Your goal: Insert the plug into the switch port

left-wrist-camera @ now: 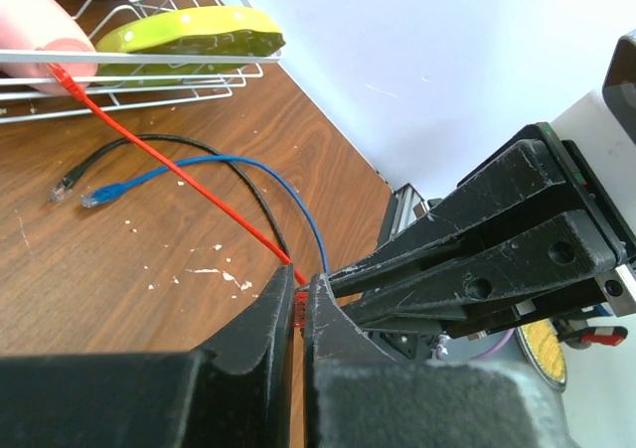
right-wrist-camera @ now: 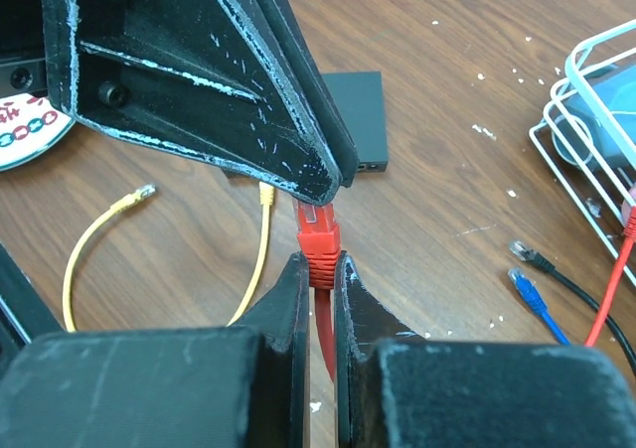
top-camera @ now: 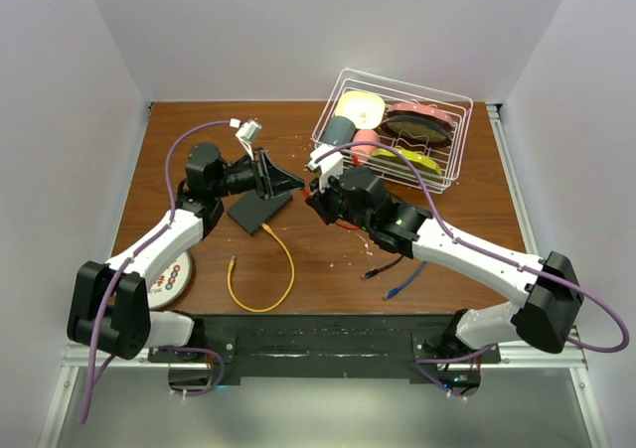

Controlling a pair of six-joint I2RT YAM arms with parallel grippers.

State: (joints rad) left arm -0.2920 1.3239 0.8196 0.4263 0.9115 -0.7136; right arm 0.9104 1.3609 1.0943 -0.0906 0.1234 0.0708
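Observation:
The black switch (top-camera: 260,211) lies flat on the wooden table; in the right wrist view (right-wrist-camera: 360,120) its socket edge faces me. My right gripper (right-wrist-camera: 318,259) is shut on the boot of the red plug (right-wrist-camera: 318,231) and holds it above the table, short of the switch. My left gripper (left-wrist-camera: 296,294) meets it from the opposite side, shut on the plug's tip, where a sliver of red (left-wrist-camera: 294,307) shows between its fingers. In the top view the left gripper (top-camera: 301,182) and the right gripper (top-camera: 316,186) touch tip to tip beside the switch. The red cable (left-wrist-camera: 149,150) trails back toward the basket.
A white wire basket (top-camera: 449,160) holding dishes stands at the back right. A yellow cable (top-camera: 283,269) loops from the switch's near edge. Loose black (top-camera: 373,269) and blue (top-camera: 393,291) plugs lie under the right arm. A round disc (top-camera: 169,275) sits front left.

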